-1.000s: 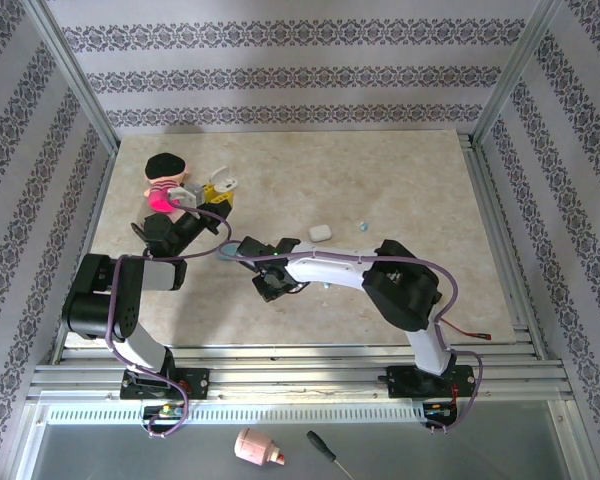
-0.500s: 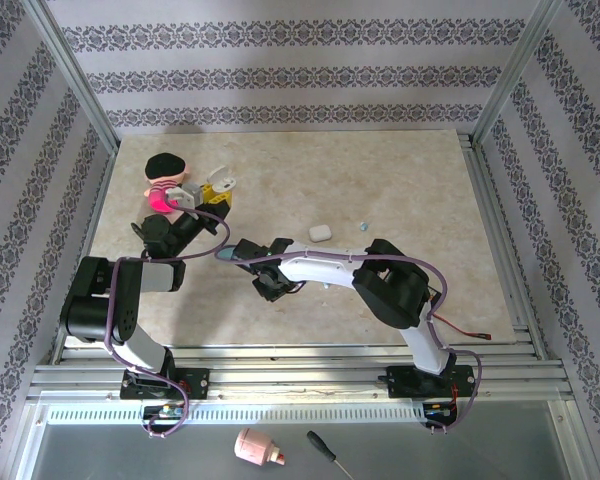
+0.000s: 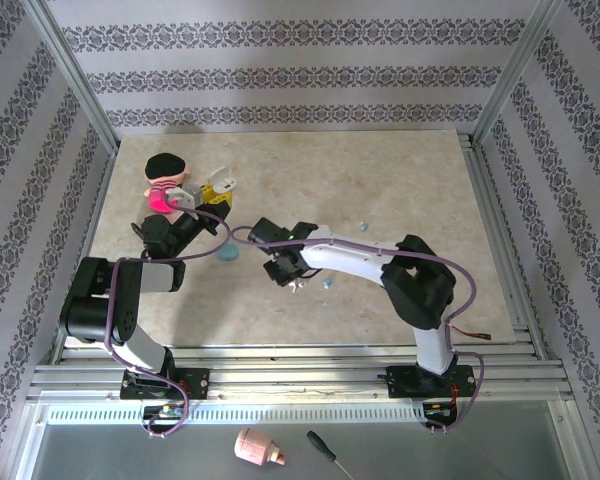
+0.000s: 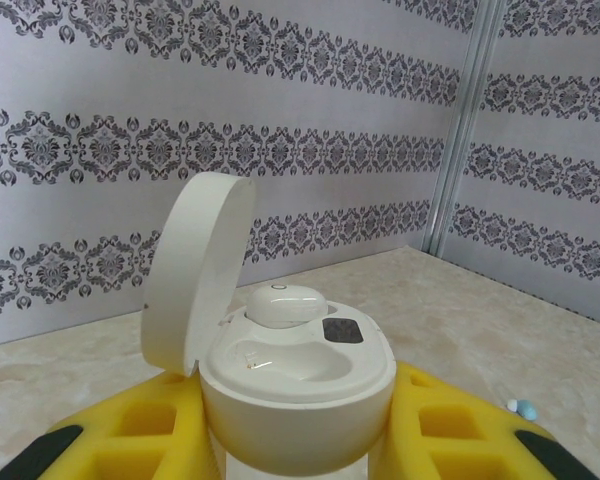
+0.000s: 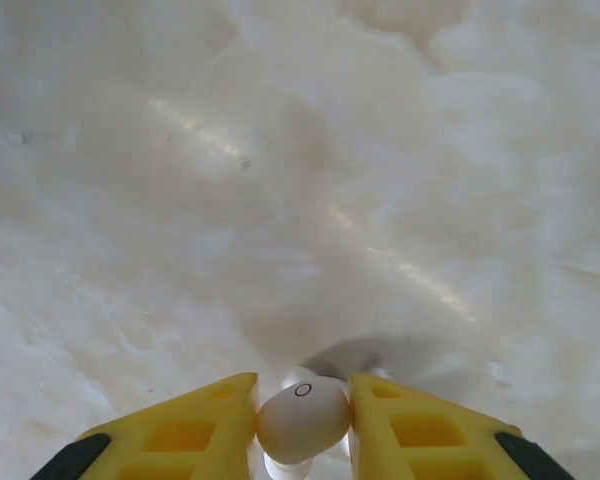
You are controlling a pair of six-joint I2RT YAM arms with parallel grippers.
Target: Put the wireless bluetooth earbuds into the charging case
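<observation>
Fingers (image 5: pixel 205 425) of the right claw (image 5: pixel 302 405) are squeezing a little white earbud (image 5: pixel 302 418), with one yellow finger on each side of it. The bud is sitting low over the pale worktop (image 5: pixel 280 150), and a soft shadow is lying right behind it. I cannot tell if the bud is touching the worktop.

From above, the right claw (image 3: pixel 292 275) is pointing down near the middle of the worktop (image 3: pixel 400 180). A tiny teal earbud (image 3: pixel 327 283) is lying just beside it on the right. Another teal bud (image 3: pixel 361 225) is lying farther back, well apart from the claw. A teal case (image 3: pixel 226 253) is resting on the worktop to the left of the claw, between the two arms.

The left claw (image 4: pixel 295 430) is clamping a white charging case (image 4: pixel 300 375) between its yellow fingers. The lid (image 4: pixel 195 270) is standing open on the left side. A second white bud (image 4: pixel 285 305) is sitting in the case at the back, and a smooth hollow (image 4: pixel 280 362) is showing in front of it.

From above, the left claw (image 3: pixel 212 190) is holding the case at the back left of the worktop, near a pink toy (image 3: pixel 163 190) that is wearing a black hat.
</observation>
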